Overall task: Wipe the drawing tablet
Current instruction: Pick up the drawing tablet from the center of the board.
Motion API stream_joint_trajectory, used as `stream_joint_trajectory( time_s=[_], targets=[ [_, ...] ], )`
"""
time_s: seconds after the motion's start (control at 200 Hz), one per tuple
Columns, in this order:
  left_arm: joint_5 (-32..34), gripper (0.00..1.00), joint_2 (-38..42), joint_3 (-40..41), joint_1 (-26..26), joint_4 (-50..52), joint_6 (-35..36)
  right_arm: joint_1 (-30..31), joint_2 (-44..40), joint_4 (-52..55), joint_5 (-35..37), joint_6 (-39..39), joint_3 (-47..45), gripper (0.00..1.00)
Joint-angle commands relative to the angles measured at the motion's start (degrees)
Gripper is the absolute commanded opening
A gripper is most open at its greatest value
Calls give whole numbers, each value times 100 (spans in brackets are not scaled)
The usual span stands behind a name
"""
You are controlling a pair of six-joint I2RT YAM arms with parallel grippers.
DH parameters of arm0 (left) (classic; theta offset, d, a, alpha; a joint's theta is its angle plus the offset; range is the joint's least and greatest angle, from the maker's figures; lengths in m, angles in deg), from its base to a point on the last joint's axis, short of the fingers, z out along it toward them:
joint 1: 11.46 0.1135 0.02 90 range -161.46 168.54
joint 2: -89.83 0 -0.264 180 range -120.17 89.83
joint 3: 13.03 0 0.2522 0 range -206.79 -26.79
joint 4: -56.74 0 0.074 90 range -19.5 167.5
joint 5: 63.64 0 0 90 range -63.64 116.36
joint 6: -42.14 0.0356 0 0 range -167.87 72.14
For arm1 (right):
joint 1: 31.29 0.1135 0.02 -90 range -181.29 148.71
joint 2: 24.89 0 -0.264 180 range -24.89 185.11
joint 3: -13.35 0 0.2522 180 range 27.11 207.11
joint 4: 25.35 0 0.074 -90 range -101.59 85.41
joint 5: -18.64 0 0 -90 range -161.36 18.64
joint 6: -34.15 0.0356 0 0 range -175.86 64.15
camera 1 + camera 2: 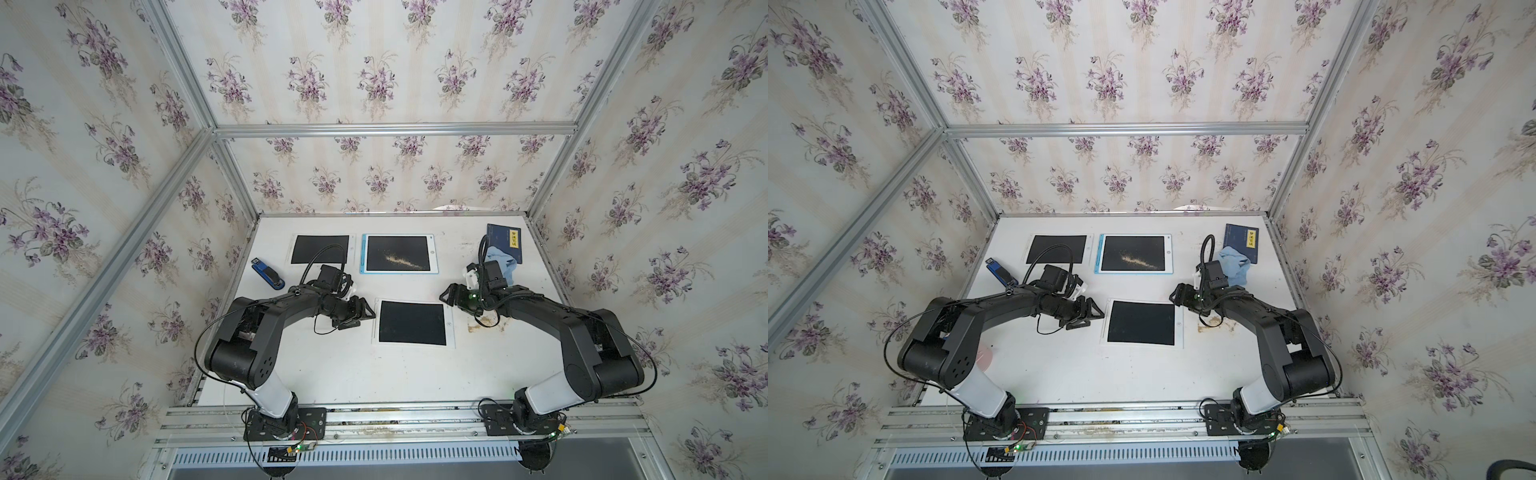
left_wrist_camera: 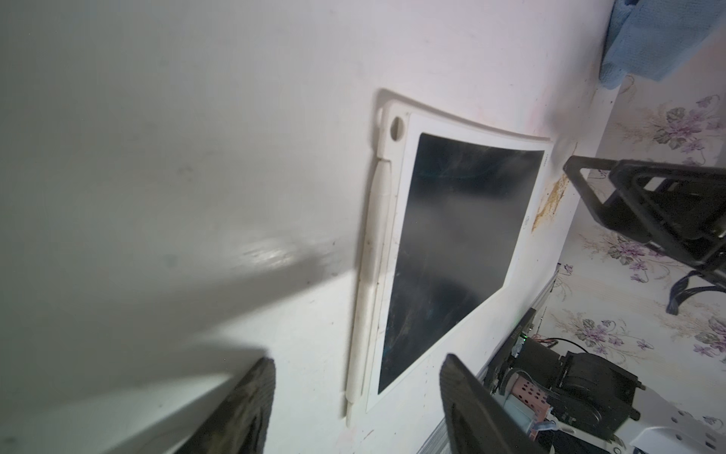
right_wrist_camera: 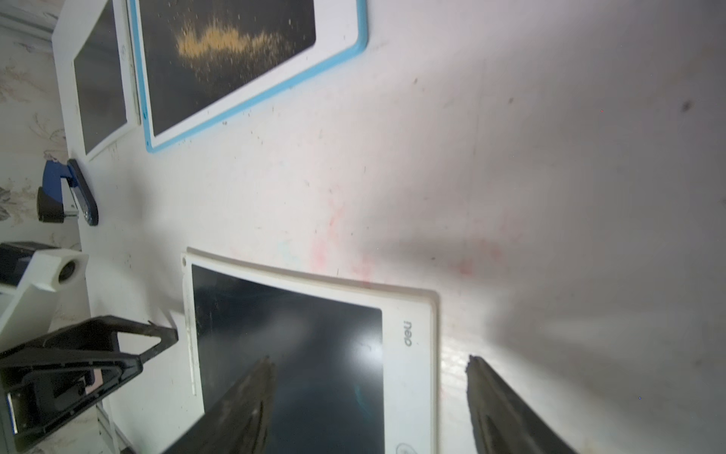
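The drawing tablet [image 1: 382,249] with a blue frame lies flat at the back middle of the table, and tan powder [image 1: 401,259] is strewn across its dark screen; it also shows in the right wrist view [image 3: 235,98]. A light blue cloth [image 1: 500,257] lies crumpled at the back right, partly on a dark blue book [image 1: 503,239]. My left gripper [image 1: 368,313] hovers open and empty just left of a white-framed tablet [image 1: 412,323] at the table's middle. My right gripper [image 1: 444,297] stands open and empty at that tablet's right side, in front of the cloth.
Another white-framed tablet [image 1: 319,248] lies left of the blue-framed one. A blue stapler [image 1: 268,274] sits at the left edge. A brown stain [image 1: 484,322] marks the table under the right arm. Papered walls close in the back and both sides.
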Motion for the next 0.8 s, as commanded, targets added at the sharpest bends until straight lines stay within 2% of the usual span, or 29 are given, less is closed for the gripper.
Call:
stream_joint_trajectory(
  time_s=[0.0, 0.22, 0.44, 0.629, 0.794],
  targets=[
    [142, 69, -102, -10, -61, 73, -28, 1, -93, 162, -265, -176, -190, 79],
    [139, 69, -277, 5, -153, 114, -37, 27, 36, 135, -994, -231, -572, 79],
    [-480, 64, -705, 213, -159, -590, -262, 31, 655, -658, -2030, 123, -806, 79],
    [-589, 63, -531, 588, -137, -1140, -560, 27, 693, -612, -1935, 74, -723, 79],
    [-569, 61, -353, 529, -128, -998, -589, 27, 731, -531, -1743, 63, -648, 79]
  ],
)
